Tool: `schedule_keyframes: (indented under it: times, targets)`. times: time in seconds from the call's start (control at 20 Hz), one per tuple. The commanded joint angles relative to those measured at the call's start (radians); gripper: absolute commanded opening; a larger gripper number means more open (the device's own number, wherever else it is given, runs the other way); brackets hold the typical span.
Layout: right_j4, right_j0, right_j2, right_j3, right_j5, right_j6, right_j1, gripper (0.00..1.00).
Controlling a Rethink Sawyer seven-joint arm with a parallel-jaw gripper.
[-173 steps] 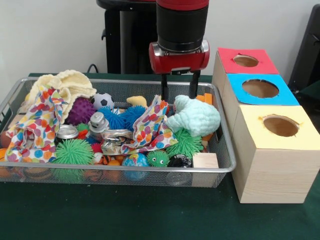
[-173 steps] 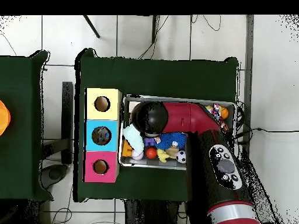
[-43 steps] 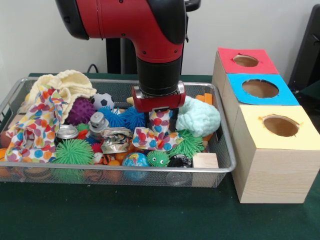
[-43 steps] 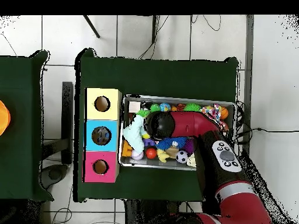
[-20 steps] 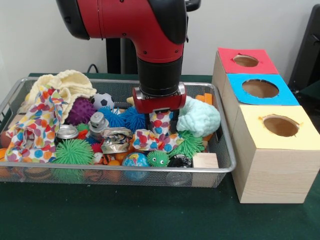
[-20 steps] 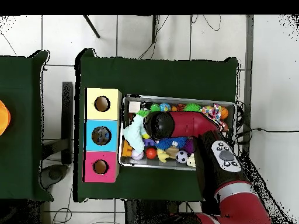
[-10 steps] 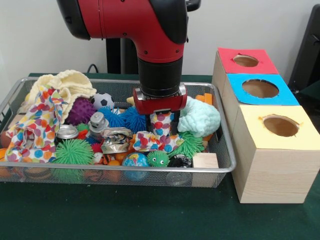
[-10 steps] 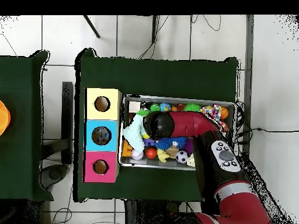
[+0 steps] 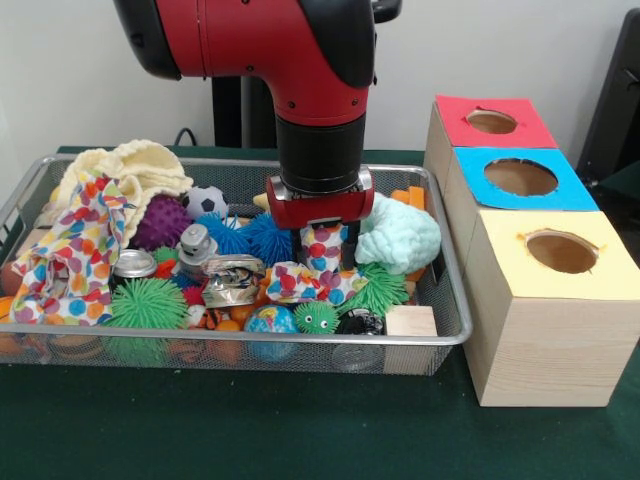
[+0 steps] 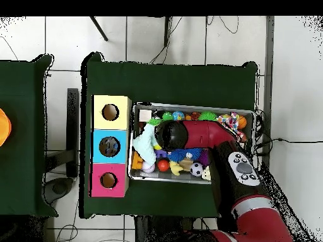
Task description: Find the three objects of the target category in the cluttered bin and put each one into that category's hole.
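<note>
Front view: I've got the gripper (image 9: 322,243) open around the polka-dot cloth scrap (image 9: 312,278) at centre frame, down in the wire mesh bin (image 9: 440,300). Overhead view: the arm hides the gripper; I'd say nothing's reached the three-hole wooden box (image 10: 111,146) at left yet.

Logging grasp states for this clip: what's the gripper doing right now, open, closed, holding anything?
Gripper: open around the polka-dot cloth, down in the wire bin; the cloth bunches up between its fingers.
</note>
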Motion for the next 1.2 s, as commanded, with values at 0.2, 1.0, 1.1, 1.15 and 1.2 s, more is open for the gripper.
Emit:
schedule_keyframes:
  times: [0.2,1.0,1.1,1.15,1.2]
  targets:
    - [-0.062,0.0,-0.008,0.034,-0.068,0.046,0.035,1.0]
    - [-0.058,0.013,-0.01,0.017,-0.068,0.052,0.036,0.0]
    - [-0.059,0.014,-0.011,0.017,-0.067,0.052,0.035,0.0]
    - [-0.059,0.014,-0.012,0.016,-0.066,0.051,0.035,0.0]
    - [-0.06,0.014,-0.013,0.018,-0.065,0.051,0.034,0.0]
